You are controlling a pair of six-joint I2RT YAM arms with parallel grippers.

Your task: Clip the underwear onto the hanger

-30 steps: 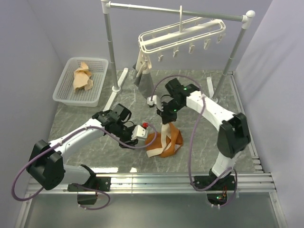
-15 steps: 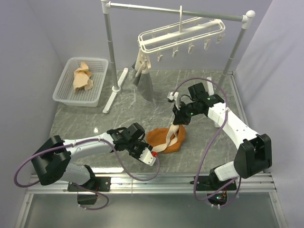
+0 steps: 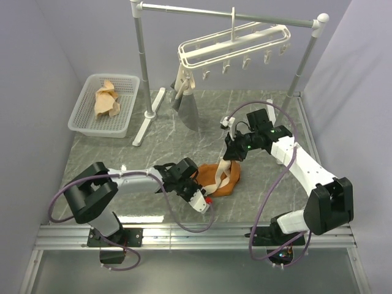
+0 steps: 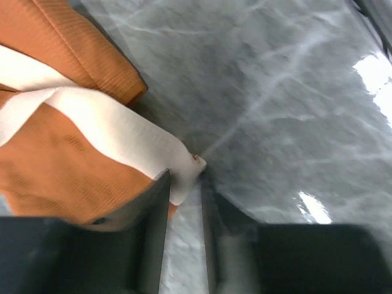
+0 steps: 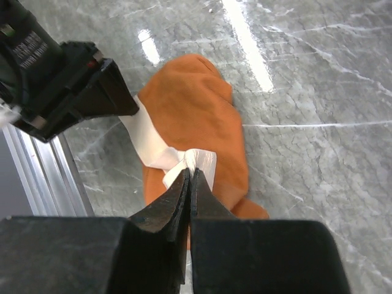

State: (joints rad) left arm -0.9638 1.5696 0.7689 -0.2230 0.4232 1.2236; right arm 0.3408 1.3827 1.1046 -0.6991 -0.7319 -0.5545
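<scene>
Far left, a white basket (image 3: 82, 104) sits on the marble table (image 3: 153, 147) with a light tan cloth (image 3: 106, 98) crumpled inside. Next along, a grey-and-beige garment (image 3: 184, 101) hangs from the left end of the hanger (image 3: 233, 46), which dangles by its hook from the grey rail (image 3: 226, 13), its clips in a row beneath.

Down at the front, the left gripper (image 4: 185, 177) lies low on the table at the near-left edge of the underwear (image 3: 223, 180). Its jaws stand a narrow gap apart, with a corner of the pale waistband right at the tips. Pinched or only lying there, I cannot tell.

The underwear itself is a rust-orange heap on the tabletop, middle front, well below the hanger.

Right of it, the right gripper (image 5: 190, 174) points down over the heap, jaws squeezed tight on a fold of the waistband, drawing that strip up off the pile.
</scene>
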